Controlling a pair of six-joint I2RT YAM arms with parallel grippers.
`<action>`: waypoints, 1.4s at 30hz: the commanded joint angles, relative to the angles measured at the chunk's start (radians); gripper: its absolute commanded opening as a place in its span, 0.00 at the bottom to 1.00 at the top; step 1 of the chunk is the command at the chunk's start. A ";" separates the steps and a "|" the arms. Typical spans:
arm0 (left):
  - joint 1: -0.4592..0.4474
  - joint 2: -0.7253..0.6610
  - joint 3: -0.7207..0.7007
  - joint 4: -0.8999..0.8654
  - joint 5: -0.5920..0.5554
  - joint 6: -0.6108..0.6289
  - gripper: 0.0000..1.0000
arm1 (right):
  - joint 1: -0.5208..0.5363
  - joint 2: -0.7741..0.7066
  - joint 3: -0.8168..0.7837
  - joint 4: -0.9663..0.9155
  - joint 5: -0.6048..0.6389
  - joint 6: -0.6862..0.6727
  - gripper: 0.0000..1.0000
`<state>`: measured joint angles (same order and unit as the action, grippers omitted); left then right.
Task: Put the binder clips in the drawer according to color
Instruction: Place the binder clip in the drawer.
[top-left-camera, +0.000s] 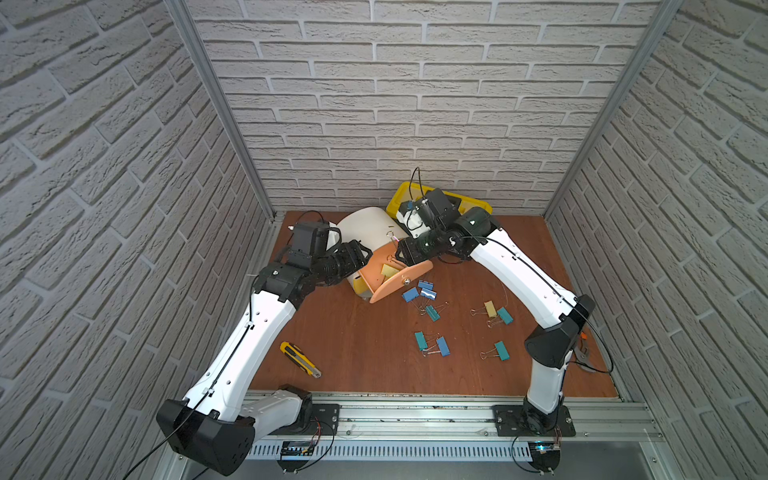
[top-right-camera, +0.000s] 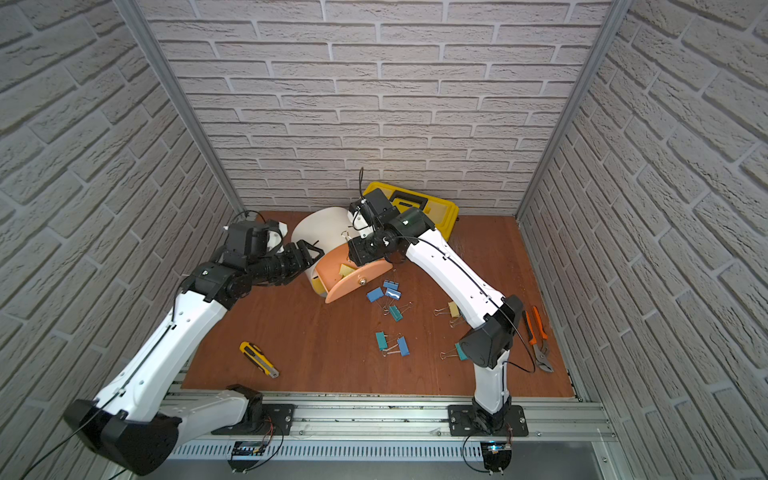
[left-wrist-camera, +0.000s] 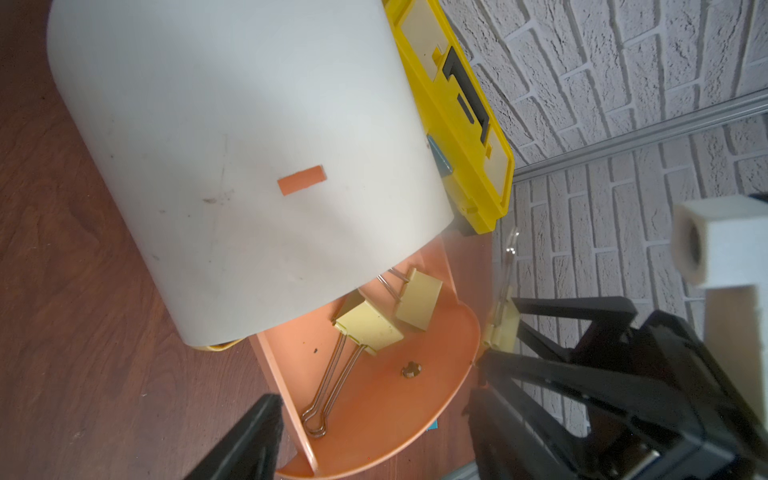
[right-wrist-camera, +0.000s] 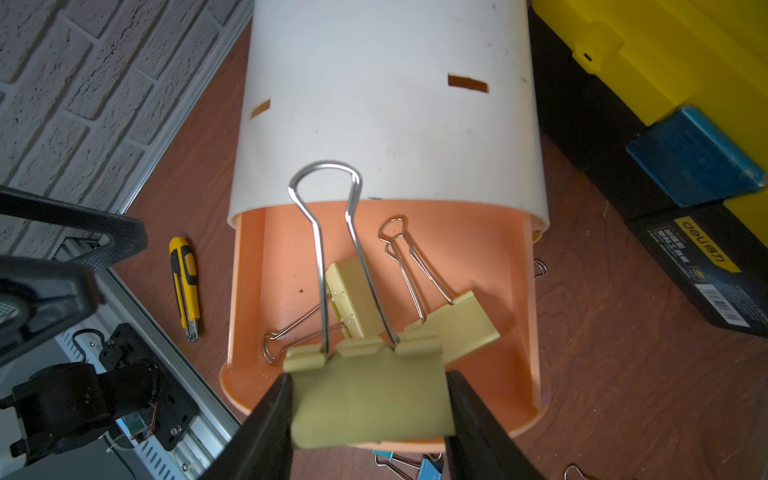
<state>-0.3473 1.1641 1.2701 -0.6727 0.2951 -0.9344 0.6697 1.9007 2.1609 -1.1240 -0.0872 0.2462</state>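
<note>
Right gripper (right-wrist-camera: 369, 376) pinched a pale yellow clip (right-wrist-camera: 370, 409) over the open peach drawer (right-wrist-camera: 525, 316) — barely inside its front rim. Released there, it could strike the rim and tumble onto the table (top-left-camera: 353, 340). Left gripper (top-left-camera: 360, 254) held its jaws spread, empty, beside the white cabinet (right-wrist-camera: 386, 104).

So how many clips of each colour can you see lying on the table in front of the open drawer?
Blue clips: 4
Teal clips: 4
Yellow clips: 1
Total: 9
</note>
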 joint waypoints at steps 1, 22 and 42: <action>0.007 -0.014 -0.009 0.041 -0.011 0.002 0.75 | 0.011 -0.003 0.005 0.006 0.004 -0.015 0.48; 0.006 -0.024 -0.010 0.031 -0.010 0.008 0.75 | 0.011 -0.003 0.017 0.023 0.027 -0.003 0.64; 0.006 -0.040 -0.004 -0.010 -0.017 0.032 0.75 | -0.113 -0.175 -0.220 0.107 0.083 0.037 0.66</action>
<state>-0.3470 1.1458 1.2701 -0.6823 0.2920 -0.9314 0.5858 1.8038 1.9877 -1.0698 -0.0181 0.2573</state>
